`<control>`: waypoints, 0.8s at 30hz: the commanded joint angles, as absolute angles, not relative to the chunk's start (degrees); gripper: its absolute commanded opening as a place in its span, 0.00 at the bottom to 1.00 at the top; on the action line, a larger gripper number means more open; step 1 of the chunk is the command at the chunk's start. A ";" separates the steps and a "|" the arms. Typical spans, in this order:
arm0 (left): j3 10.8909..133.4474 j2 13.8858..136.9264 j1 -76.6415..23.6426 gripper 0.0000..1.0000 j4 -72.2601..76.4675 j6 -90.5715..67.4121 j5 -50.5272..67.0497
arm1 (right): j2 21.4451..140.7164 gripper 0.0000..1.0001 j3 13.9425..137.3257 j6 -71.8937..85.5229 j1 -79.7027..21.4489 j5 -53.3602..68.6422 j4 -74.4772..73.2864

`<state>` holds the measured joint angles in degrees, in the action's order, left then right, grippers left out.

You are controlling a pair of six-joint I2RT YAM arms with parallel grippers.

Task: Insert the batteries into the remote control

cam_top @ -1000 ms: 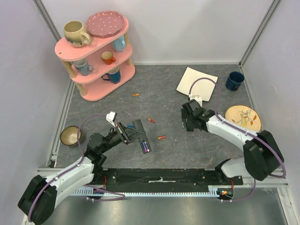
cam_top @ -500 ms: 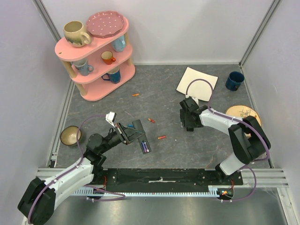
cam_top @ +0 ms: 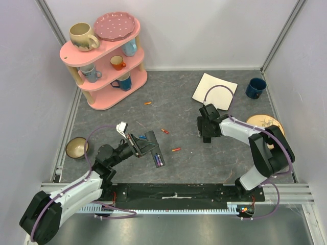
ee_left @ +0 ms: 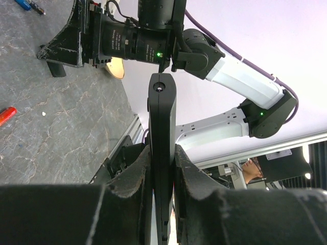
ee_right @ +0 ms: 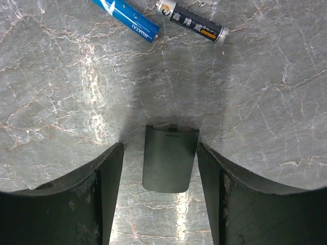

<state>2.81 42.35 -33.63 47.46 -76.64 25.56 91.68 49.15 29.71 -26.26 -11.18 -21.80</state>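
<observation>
The remote control [cam_top: 155,148] is a slim black bar, and my left gripper [cam_top: 139,146] is shut on it near its middle. Blue and purple batteries [cam_top: 159,161] sit in its recess. In the left wrist view the remote control [ee_left: 162,112] stands edge-on, clamped between the fingers [ee_left: 127,178]. My right gripper [cam_top: 207,137] points down at the floor. Its jaws stand open around a dark grey battery cover [ee_right: 169,159] lying flat, with a gap on each side. A blue battery [ee_right: 125,19] and a black battery [ee_right: 198,28] lie just beyond it. Loose batteries lie at mid-floor: a red battery [cam_top: 164,130] and an orange battery [cam_top: 176,149].
Another orange battery [cam_top: 147,103] lies near a pink three-tier shelf [cam_top: 104,56] with mugs at the back left. A small bowl [cam_top: 76,148] sits at the left edge. A white square plate [cam_top: 214,91], a blue mug [cam_top: 255,88] and a patterned plate [cam_top: 263,127] are on the right.
The right arm's elbow has folded inward while its gripper stayed over the same spot, and its jaws have narrowed around the cover. The left arm and remote have not moved.
</observation>
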 commanded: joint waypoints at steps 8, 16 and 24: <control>0.00 42.27 -33.84 0.02 49.66 -74.88 24.43 | 91.50 0.66 45.97 29.00 -25.31 -8.97 -20.30; 0.00 43.24 -33.84 0.02 50.54 -75.06 24.78 | 90.00 0.67 44.47 28.91 -25.23 -10.72 -22.41; 0.00 43.07 -33.84 0.02 50.89 -75.23 25.14 | 89.65 0.66 43.68 29.53 -25.93 -11.25 -23.20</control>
